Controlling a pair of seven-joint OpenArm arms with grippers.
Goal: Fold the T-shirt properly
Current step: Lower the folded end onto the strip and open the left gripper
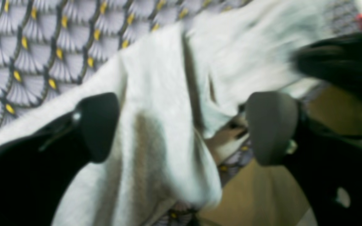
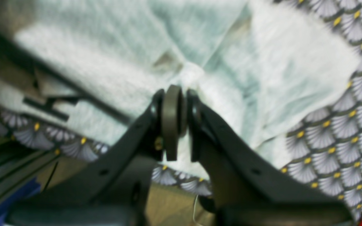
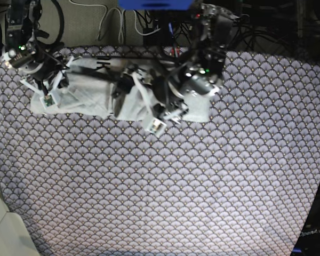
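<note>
The T-shirt (image 3: 90, 93) lies bunched at the counter's (image 3: 165, 186) far edge; the right end effector (image 2: 181, 94) pinches it, the left end effector (image 1: 181, 125) gapes wide.

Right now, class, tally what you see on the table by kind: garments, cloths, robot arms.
T-shirt: 1
Fan-patterned tablecloth: 1
Robot arms: 2, the left arm and the right arm
Total: 4
</note>
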